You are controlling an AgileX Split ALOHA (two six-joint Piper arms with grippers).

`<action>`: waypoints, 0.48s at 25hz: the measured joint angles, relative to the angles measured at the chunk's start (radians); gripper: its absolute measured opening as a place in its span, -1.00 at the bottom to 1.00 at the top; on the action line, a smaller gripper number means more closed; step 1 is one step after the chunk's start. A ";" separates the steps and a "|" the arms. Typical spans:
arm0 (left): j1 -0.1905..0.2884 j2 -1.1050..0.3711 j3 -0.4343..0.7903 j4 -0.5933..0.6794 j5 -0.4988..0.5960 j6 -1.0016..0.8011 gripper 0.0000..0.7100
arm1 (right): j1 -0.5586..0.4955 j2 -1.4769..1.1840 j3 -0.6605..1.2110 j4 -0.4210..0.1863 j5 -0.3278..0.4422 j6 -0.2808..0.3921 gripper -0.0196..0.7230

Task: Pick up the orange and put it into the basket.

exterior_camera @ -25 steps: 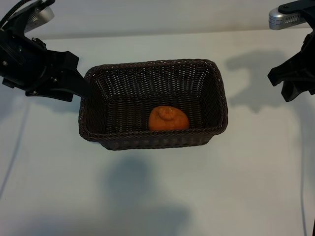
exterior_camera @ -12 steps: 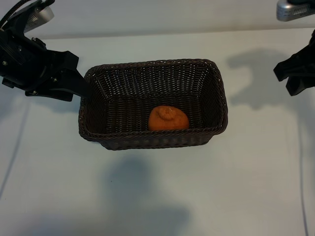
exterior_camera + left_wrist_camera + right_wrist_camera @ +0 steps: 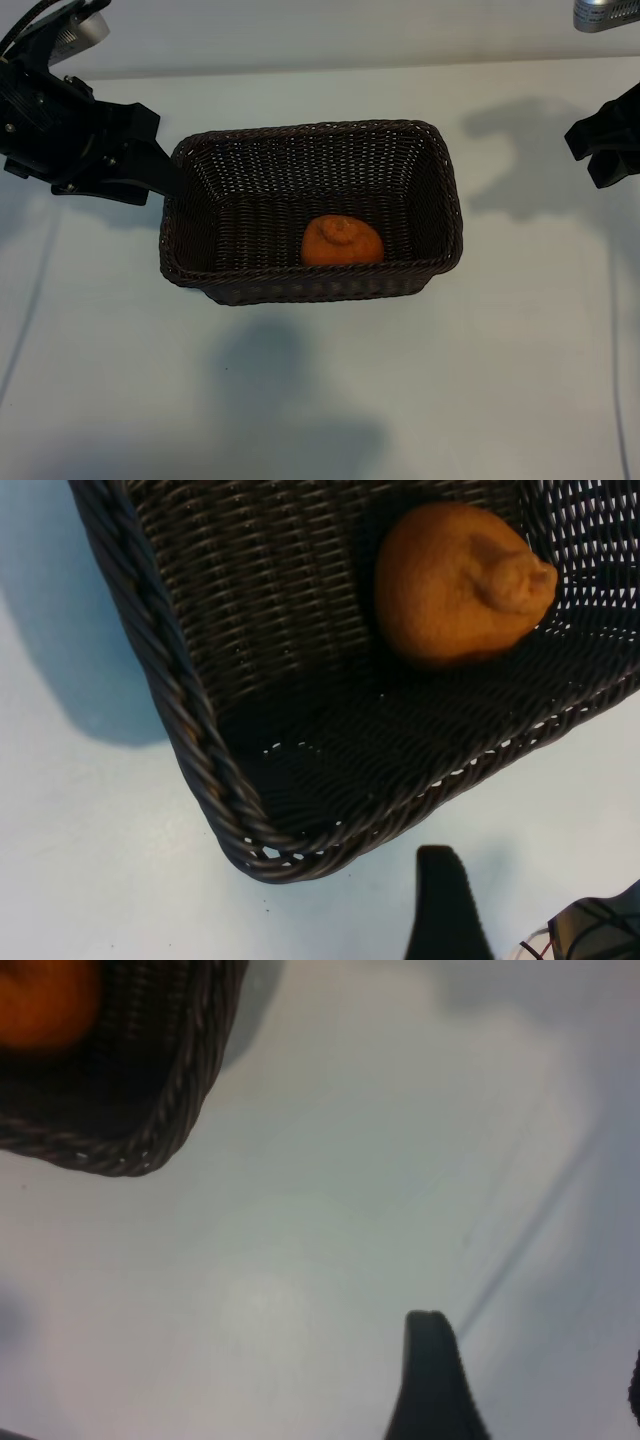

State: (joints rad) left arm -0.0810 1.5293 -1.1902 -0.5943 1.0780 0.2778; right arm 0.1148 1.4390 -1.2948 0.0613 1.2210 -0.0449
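Inside the basket (image 3: pixel 190 215), toward its near long wall, sits the orange (image 3: pixel 342 241), stem knob turned up and resting on the woven floor. By the look of it the fruit is light and firm with a little give, its bumpy skin offering decent friction; it is round enough to roll if nudged. Were it to be lifted again, the sensible hold would be across its widest middle, one finger on each flank, keeping off the raised knob, and with only modest squeeze so the peel is not bruised. The wicker looks stiff but light, so a shove on its rim could slide it across the table (image 3: pixel 500 380).

The left gripper (image 3: pixel 165 172) hangs just beside the basket's left end, its fingers parted and holding nothing; its wrist view shows the basket corner and the orange beyond. The right gripper (image 3: pixel 603 148) is well apart from the basket at the right edge, fingers also spread and empty. With the fruit already in the basket, the task appears done.

Count: one orange, one basket, two arms, one table.
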 joint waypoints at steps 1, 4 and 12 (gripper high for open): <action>0.000 0.000 0.000 0.000 -0.002 0.000 0.38 | 0.000 0.000 0.000 0.001 0.000 0.000 0.29; 0.000 0.000 0.000 0.000 -0.009 0.000 0.38 | 0.000 0.000 0.000 0.001 0.000 0.001 0.29; 0.000 0.000 0.000 0.000 -0.011 0.000 0.38 | 0.000 0.000 0.000 0.001 0.000 0.001 0.29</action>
State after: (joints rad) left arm -0.0810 1.5293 -1.1902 -0.5943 1.0675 0.2778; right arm 0.1148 1.4390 -1.2948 0.0622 1.2210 -0.0439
